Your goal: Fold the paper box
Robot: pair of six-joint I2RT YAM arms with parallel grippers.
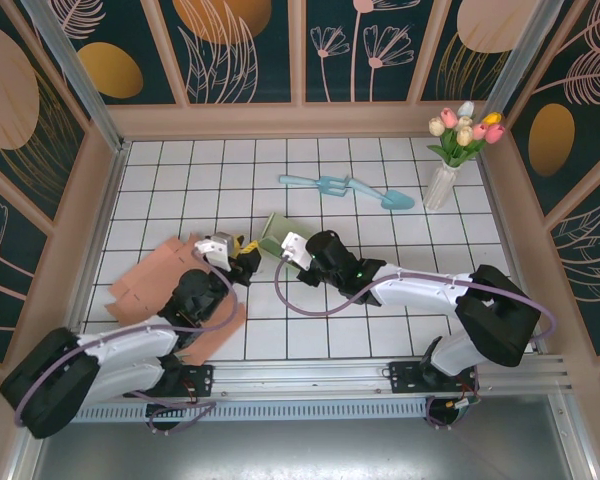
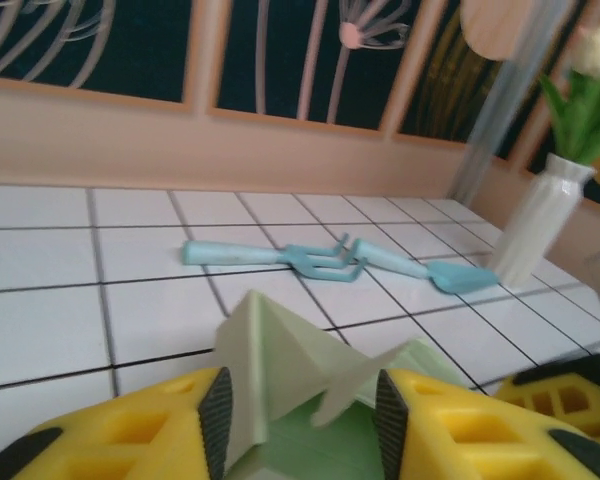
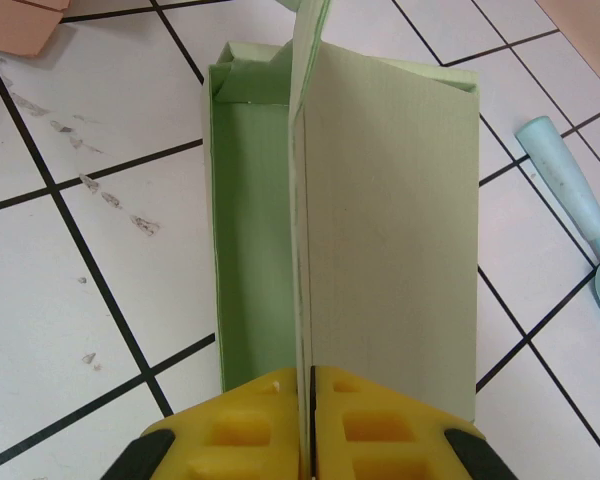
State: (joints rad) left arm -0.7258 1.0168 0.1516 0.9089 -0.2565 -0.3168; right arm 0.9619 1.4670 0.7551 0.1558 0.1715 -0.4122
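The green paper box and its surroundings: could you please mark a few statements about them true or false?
1. The right fingers are shut on an upright panel of the green paper box. True.
2. The left fingers are pressed together. False: they stand apart, with green paper between them.
3. The vase lies tipped over. False: it stands upright, holding tulips.
4. Two blue garden tools lie beyond the box, farther from the arms. True.

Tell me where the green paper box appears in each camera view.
Top external: green paper box lies near the centre.
Left wrist: bottom centre, very close.
Right wrist: centre, running from bottom to top.
Shared landmark: blue garden tools, beyond or beside the box.
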